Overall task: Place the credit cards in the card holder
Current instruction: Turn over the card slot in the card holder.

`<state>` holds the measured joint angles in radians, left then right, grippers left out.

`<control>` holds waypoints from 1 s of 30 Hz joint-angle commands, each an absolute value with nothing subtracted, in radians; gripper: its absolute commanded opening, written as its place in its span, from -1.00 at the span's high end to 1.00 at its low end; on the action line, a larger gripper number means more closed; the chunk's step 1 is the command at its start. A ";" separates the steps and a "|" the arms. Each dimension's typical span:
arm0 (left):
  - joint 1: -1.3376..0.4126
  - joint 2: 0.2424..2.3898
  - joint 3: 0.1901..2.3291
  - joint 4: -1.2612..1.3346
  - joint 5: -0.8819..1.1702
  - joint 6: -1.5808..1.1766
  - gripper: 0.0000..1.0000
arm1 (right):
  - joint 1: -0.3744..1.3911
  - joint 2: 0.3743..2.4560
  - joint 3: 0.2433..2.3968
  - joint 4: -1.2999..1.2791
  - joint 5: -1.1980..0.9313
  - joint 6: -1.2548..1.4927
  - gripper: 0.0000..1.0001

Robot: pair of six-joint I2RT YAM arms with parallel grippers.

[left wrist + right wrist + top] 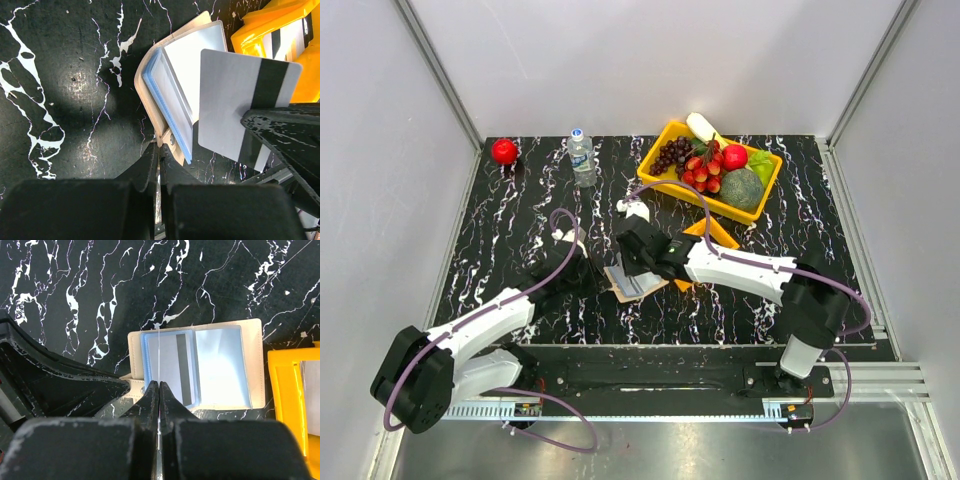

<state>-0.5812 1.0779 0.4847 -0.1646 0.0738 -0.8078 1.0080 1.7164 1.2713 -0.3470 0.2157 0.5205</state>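
The tan card holder lies open on the black marble table, its bluish sleeves facing up. My left gripper is shut on the snap tab at the holder's edge. My right gripper is shut on a white credit card with a black stripe. It holds the card upright on its edge just over the holder's left sleeves. Another striped card sits inside a sleeve. From above, both grippers meet at the holder.
A small orange tray lies right beside the holder, with a striped card in it. Further back stand a yellow tray of fruit, a water bottle and a red apple.
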 commanded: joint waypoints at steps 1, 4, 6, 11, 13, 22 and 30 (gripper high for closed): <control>-0.586 1.075 0.506 -0.135 0.083 -0.792 1.00 | 1.026 1.739 1.330 -0.305 0.221 0.502 1.00; -0.584 1.071 0.508 -0.133 0.083 -0.792 1.00 | 1.029 1.750 1.342 -0.305 0.222 0.502 1.00; -0.586 1.071 0.508 -0.135 0.084 -0.793 1.00 | 1.032 1.756 1.345 -0.304 0.225 0.499 1.00; -0.584 1.072 0.509 -0.130 0.087 -0.793 1.00 | 1.034 1.772 1.344 -0.302 0.229 0.500 1.00; -0.586 1.072 0.508 -0.129 0.089 -0.793 1.00 | 1.034 1.778 1.344 -0.302 0.230 0.502 1.00; -0.584 1.071 0.505 -0.126 0.090 -0.792 1.00 | 1.034 1.796 1.333 -0.296 0.227 0.509 1.00; -0.586 1.071 0.509 -0.126 0.089 -0.792 1.00 | 1.035 1.764 1.335 -0.291 0.233 0.506 1.00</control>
